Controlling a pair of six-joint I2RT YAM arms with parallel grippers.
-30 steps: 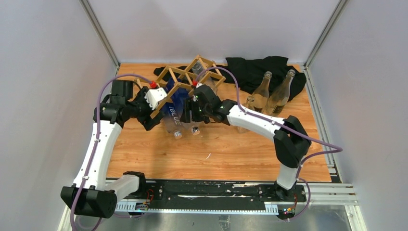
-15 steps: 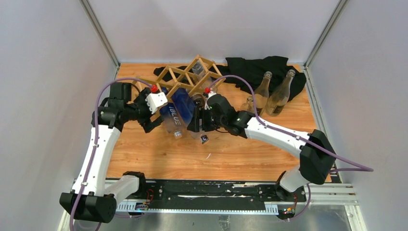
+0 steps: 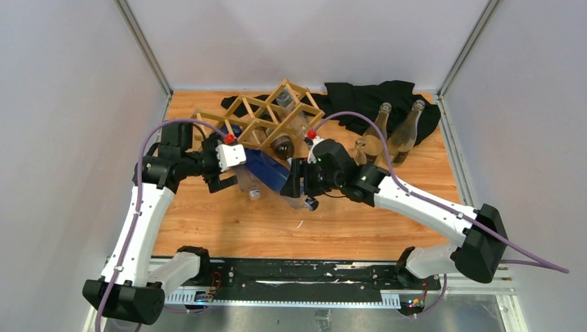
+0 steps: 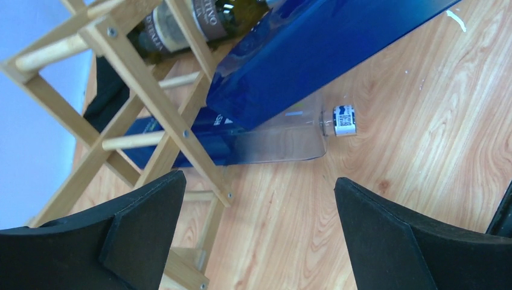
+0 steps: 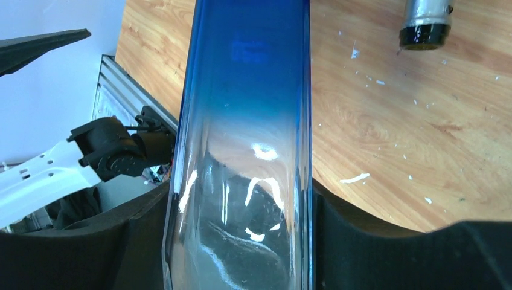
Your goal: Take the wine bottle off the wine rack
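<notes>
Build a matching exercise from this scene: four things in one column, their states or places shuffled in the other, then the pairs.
Things:
1. right gripper
2. left gripper
3. dark bottle
4. clear bottle nearest the right wall

States or places:
A. open, holding nothing
B. lying in a cell of the wine rack
C. standing upright beside the black cloth
D. shut on a blue bottle

Pairs: 1-D, 2-A, 3-B, 4-C
</notes>
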